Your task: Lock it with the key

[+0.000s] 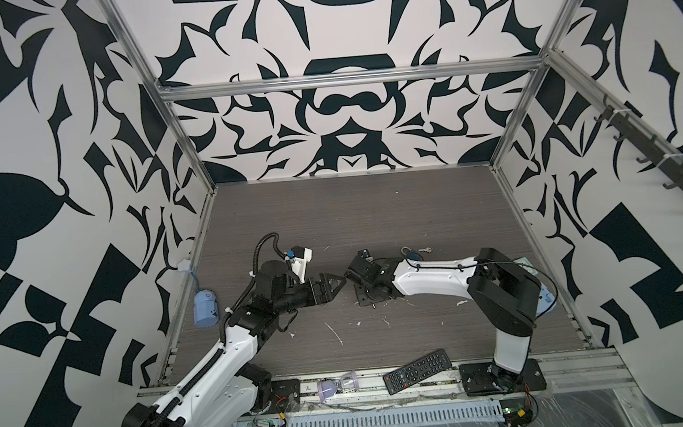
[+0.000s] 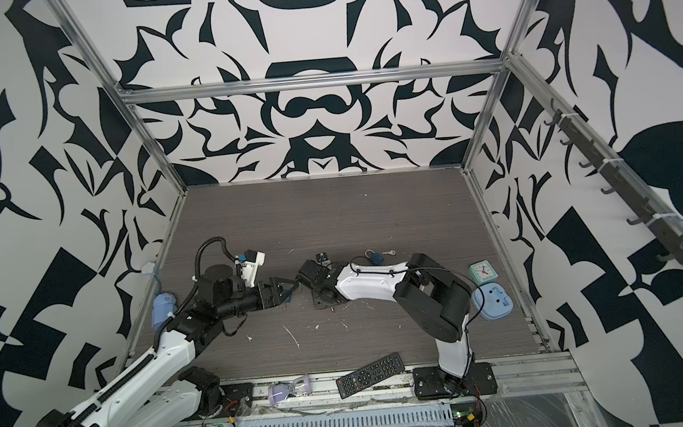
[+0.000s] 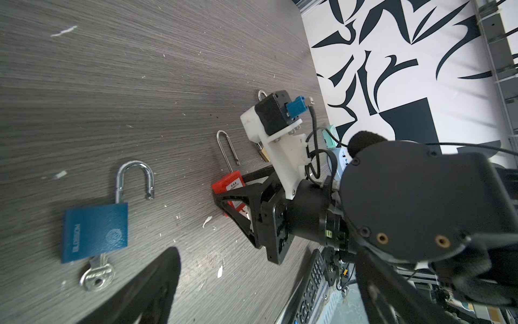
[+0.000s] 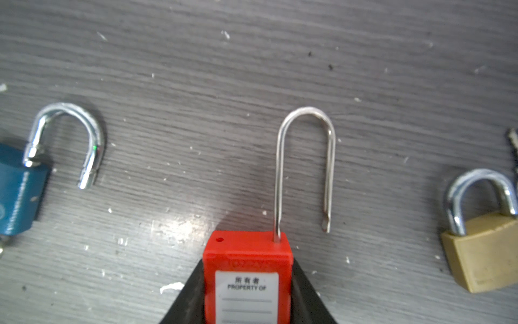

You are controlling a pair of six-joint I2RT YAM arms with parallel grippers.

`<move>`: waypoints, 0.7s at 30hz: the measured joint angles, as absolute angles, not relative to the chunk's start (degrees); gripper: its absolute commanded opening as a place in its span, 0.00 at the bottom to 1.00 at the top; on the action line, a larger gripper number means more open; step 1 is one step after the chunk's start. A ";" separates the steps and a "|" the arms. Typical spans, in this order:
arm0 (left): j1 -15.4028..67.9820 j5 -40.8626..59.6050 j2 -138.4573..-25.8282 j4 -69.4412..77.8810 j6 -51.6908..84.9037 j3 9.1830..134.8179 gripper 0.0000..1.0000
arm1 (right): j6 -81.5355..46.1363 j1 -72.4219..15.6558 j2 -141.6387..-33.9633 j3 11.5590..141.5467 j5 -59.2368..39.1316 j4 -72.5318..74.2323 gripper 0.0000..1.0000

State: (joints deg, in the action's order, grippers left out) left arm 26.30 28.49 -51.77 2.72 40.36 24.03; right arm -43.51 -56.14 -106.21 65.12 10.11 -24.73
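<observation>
A red padlock (image 4: 248,269) with a white label lies on the grey table, its long thin shackle (image 4: 305,157) sprung open. My right gripper (image 4: 248,263) is shut on the red body, one black finger against each side; the left wrist view shows the same grip (image 3: 228,182). A blue padlock (image 3: 95,232) with its shackle open lies beside it, a silver key (image 3: 96,276) stuck in its base. My left gripper (image 3: 266,283) hangs wide open just short of the blue padlock, holding nothing. In both top views the two grippers (image 1: 333,286) (image 1: 369,293) meet mid-table.
A brass padlock (image 4: 482,252) with its shackle shut lies on the red one's other side. Another padlock (image 1: 409,254) with a key (image 1: 427,250) sits behind the right arm. A remote (image 1: 416,370) and an hourglass (image 1: 339,385) lie at the front edge. A clock (image 2: 480,272) stands at the right.
</observation>
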 measured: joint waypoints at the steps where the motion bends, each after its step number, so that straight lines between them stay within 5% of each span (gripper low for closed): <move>1: 26.26 28.53 -51.68 2.74 40.38 23.75 0.99 | -43.51 -56.14 -105.97 64.73 10.11 -24.53 0.33; 11: 25.87 28.64 -52.25 4.93 40.97 22.90 0.99 | -43.46 -56.36 -103.77 62.30 10.02 -25.61 0.25; 14: 25.87 28.86 -52.75 5.28 41.15 22.90 0.99 | -43.24 -56.36 -103.24 61.80 9.87 -25.78 0.00; 21: 25.61 29.04 -53.56 5.28 41.08 22.90 0.98 | -38.50 -56.34 -98.43 58.41 8.67 -25.67 0.00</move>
